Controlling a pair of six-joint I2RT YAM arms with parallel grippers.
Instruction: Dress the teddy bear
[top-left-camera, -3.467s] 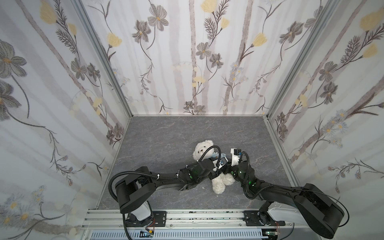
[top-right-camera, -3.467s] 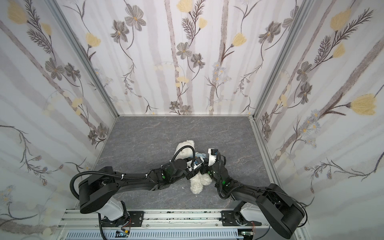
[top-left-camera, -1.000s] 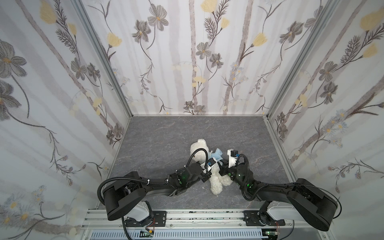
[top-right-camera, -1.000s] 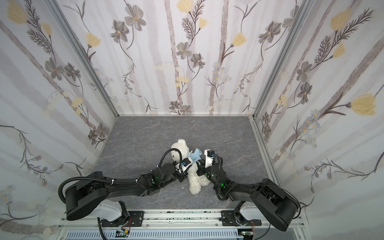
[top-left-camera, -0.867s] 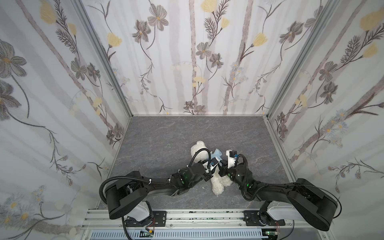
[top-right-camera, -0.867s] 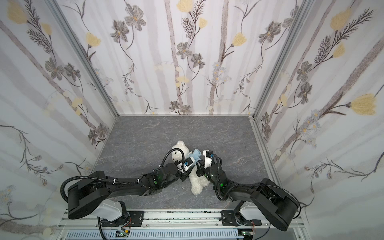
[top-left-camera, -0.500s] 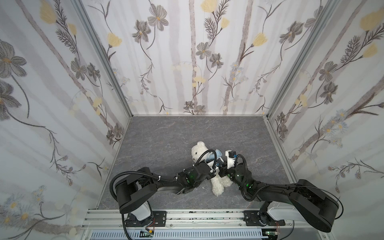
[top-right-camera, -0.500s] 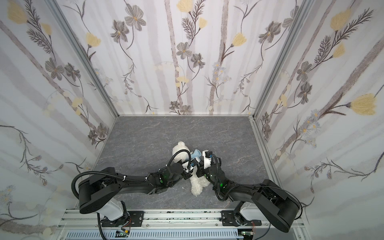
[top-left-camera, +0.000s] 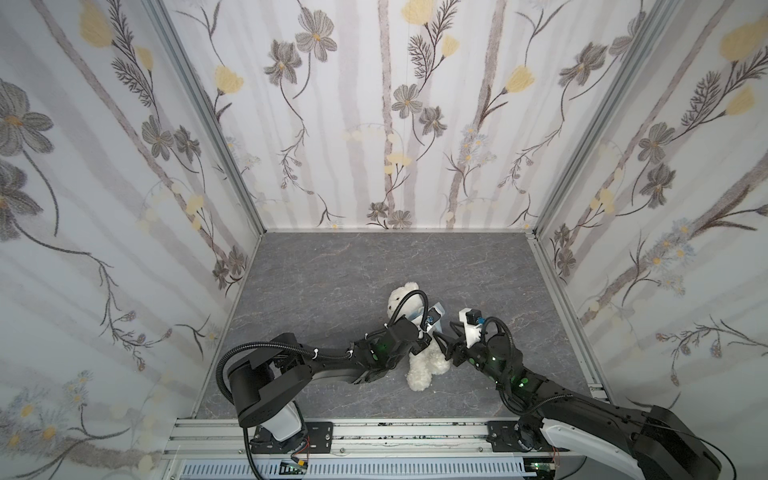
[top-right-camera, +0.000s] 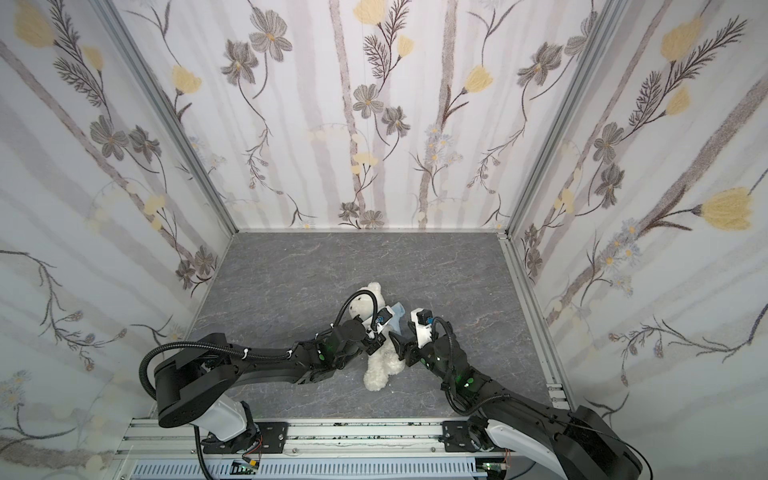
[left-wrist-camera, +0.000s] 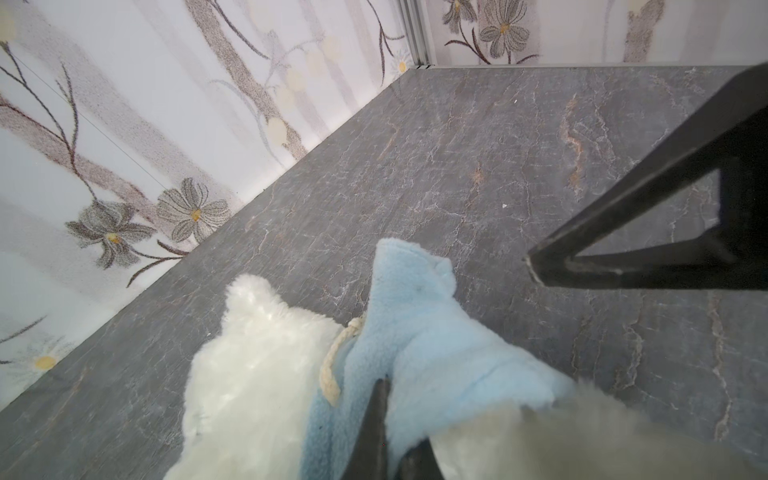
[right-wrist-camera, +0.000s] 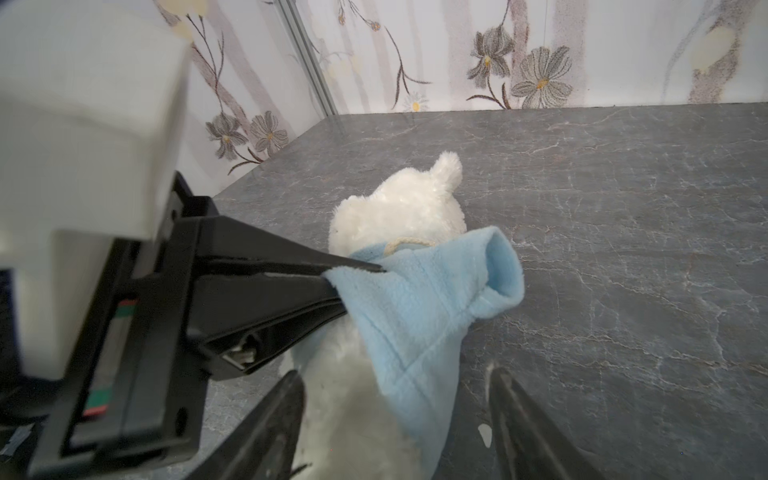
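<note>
Your left claw (right-wrist-camera: 355, 270) is clamped on the blue hoodie (right-wrist-camera: 424, 299) just below the head of the teddy bear (right-wrist-camera: 399, 203). Your right claw (right-wrist-camera: 395, 370) stands apart, with both just ahead.

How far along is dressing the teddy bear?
Partly done: the light-blue hoodie lies on the teddy bear below its head. In hand: the left gripper pinches the hoodie's edge; the right gripper is open. Left: the sleeve shows no paw, and the legs are bare.

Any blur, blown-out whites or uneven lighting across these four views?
Left wrist: fur of the teddy bear is washed out. Right wrist: the near white housing and right gripper are soft, the hoodie sharp. Both top views: even light, sharp throughout.
</note>
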